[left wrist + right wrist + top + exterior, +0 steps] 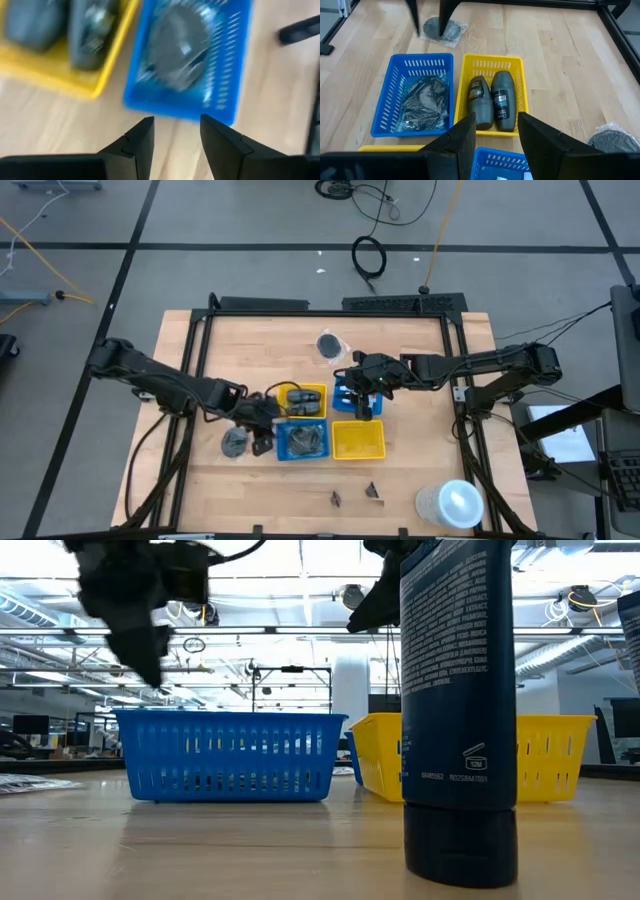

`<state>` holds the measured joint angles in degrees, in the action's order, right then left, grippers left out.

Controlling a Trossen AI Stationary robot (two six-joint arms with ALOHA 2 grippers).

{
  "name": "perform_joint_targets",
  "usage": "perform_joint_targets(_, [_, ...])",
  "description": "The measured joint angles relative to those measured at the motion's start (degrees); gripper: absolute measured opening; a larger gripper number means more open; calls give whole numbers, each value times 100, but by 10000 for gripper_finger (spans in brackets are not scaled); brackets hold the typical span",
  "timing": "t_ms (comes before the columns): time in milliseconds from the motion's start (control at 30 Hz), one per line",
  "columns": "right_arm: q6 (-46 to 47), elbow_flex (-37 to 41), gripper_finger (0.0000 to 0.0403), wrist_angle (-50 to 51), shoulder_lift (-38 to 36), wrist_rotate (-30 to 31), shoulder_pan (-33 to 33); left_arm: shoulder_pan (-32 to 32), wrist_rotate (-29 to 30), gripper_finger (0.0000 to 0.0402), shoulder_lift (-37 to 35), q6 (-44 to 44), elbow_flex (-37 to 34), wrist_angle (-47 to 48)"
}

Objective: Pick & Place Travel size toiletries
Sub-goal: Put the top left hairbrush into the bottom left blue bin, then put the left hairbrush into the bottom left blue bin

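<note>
- The dark blue bottle [459,710] standing close in the low view carried a block of small white print down its side, too fine to read.
- At about five o'clock on its body sat a small open-jar symbol, possibly marked "12M".
- Labels on the two dark roll-ons [491,102] were illegible.

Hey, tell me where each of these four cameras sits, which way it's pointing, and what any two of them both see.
High: overhead, straight down on the table; both arms show.
Low: table height, level across past a dark bottle; arm parts hang above.
Left wrist: above the blue basket; left gripper open.
Right wrist: facing the yellow basket; right gripper open.
Shared: both wrist views show those two baskets.
</note>
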<state>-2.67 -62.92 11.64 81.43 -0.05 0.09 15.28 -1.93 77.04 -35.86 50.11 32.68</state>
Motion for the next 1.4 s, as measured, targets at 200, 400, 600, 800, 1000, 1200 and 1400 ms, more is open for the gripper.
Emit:
perform_joint_targets(200, [2, 0, 141, -2, 0, -1, -1, 207, 778, 154, -131, -1067, 2, 1618])
perform_joint_targets(400, [2, 0, 141, -2, 0, -1, -1, 490, 887, 154, -125, -2316, 0, 2709])
perform_joint_targets(600, [1, 0, 141, -2, 0, -1, 0, 894, 947, 155, -125, -3210, -47, 2894])
perform_joint_targets(800, [-97, 2, 141, -4, 0, -1, 0, 1119, 846, 155, -125, -3979, -523, 2892])
perform_joint_targets(1000, [-103, 2, 141, -7, 0, -1, -1, 1245, 371, 162, -180, -4401, -907, 2875])
perform_joint_targets(1200, [-121, 2, 141, -20, 0, -1, -1, 1239, 190, 209, -180, -4441, -1008, 2676])
perform_joint_targets(1400, [-125, 2, 141, -20, 0, -1, 1, 1234, 194, 253, -180, -4528, -1010, 2678])
